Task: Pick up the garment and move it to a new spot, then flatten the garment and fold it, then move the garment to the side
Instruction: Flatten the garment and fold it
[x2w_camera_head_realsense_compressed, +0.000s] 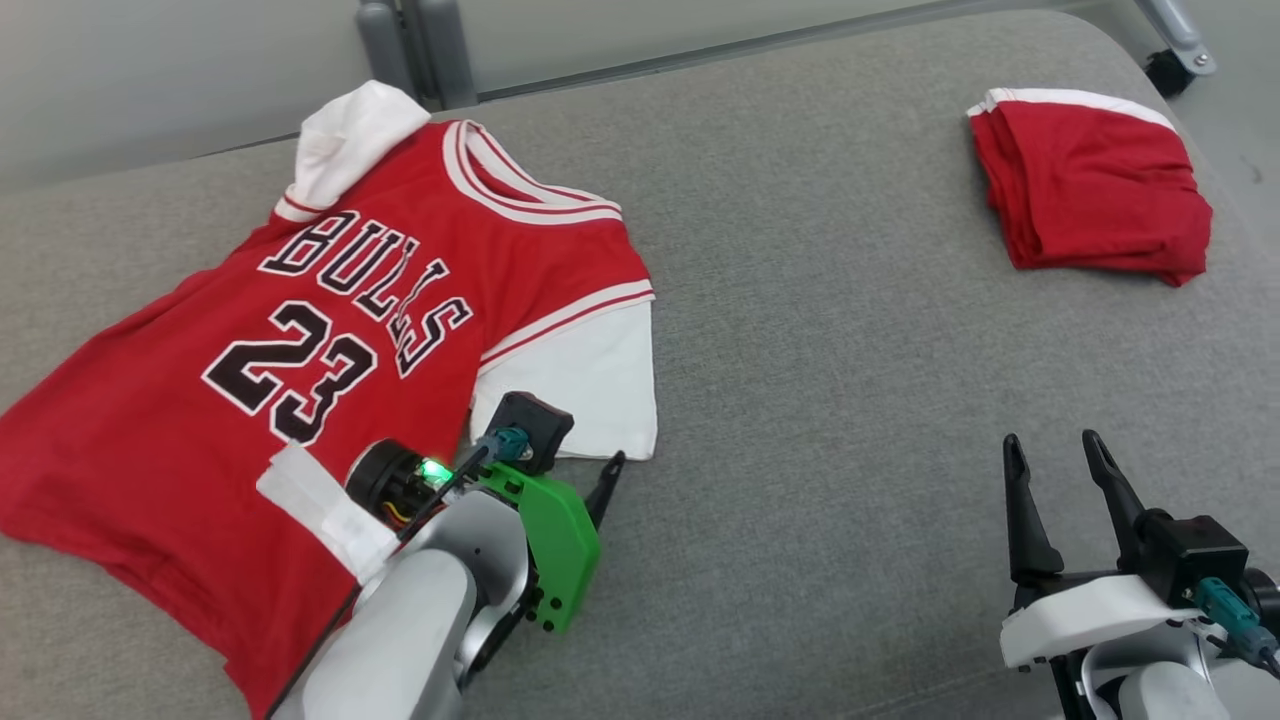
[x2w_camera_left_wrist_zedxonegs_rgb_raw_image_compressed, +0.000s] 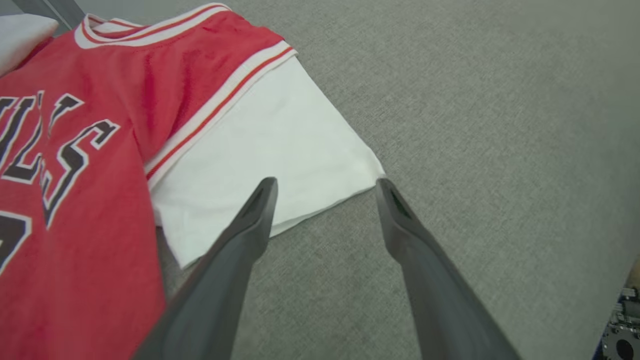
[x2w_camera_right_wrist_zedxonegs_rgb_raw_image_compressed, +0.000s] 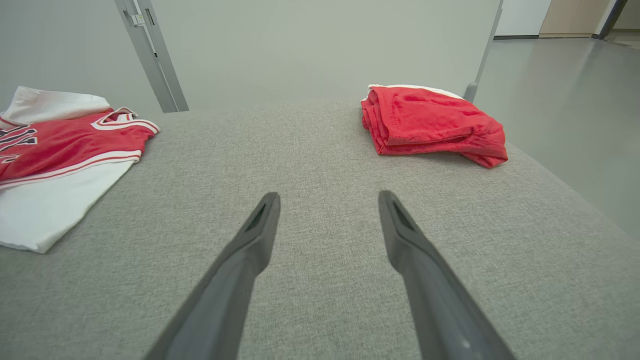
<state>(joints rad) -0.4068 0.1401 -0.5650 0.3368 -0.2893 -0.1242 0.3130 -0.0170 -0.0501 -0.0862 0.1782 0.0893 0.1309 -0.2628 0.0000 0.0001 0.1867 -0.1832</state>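
While its two fingers stand spread with nothing between them, the left tool hovers at the hem of the white sleeve of the red jersey, which lies flat on the grey worktop ahead and to its left. The right tool, likewise spread and empty, sits well apart from the jersey, a folded red garment far ahead of it.

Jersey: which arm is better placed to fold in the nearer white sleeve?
Left. The left end effector, open, sits at the nearer white sleeve edge of the jersey; the right end effector, also open, is over bare grey surface, apart from it.
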